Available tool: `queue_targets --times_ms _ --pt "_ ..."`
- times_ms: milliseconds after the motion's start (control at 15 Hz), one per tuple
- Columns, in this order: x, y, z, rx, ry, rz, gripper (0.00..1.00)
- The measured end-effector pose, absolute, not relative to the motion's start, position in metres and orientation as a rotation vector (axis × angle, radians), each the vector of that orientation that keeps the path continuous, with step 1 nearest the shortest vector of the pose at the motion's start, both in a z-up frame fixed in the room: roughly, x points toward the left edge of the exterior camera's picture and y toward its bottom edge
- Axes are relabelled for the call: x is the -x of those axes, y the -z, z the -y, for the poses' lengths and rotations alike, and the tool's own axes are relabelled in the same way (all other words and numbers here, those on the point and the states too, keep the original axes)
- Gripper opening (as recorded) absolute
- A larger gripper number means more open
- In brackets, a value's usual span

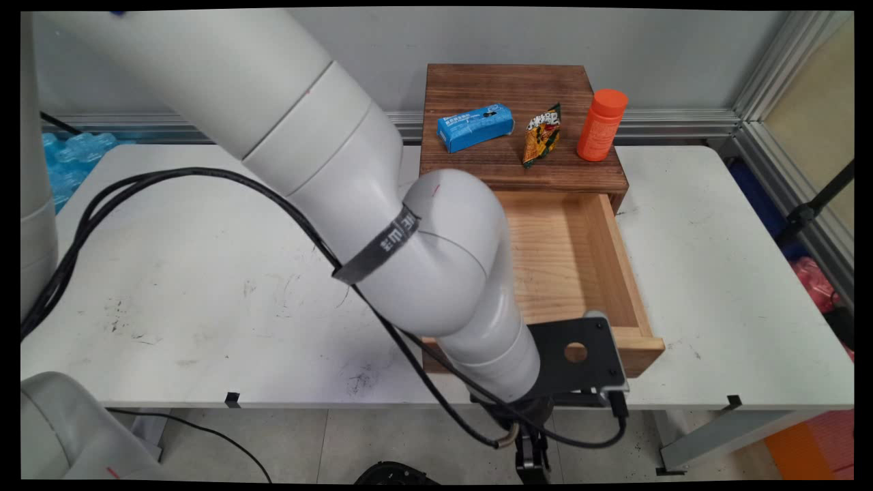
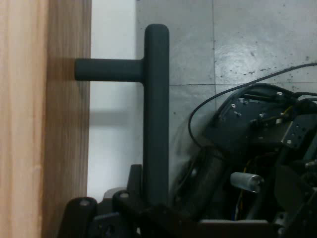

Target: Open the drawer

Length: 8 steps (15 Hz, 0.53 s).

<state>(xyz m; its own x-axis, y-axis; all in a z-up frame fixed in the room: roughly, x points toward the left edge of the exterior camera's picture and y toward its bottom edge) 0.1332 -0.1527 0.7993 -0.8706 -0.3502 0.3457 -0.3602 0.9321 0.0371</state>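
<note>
Nearest the lens, the arm (image 1: 354, 184) sweeps from upper left down over the white table (image 1: 204, 273) to the pulled-out drawer (image 1: 566, 259) of the wooden cabinet (image 1: 518, 123) at centre, its gripper (image 2: 143, 203) closed around the dark handle (image 2: 156, 114) below the table's near edge.

The arm hides the drawer (image 1: 580, 252)'s left side — tool (image 2: 148, 208) fingertips cropped.
</note>
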Motion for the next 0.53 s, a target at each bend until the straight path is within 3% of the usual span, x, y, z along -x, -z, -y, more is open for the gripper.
queue_targets --times_ms 533 --pt "-0.1285 -0.8056 0.1421 -0.501 -0.049 2.728 1.00"
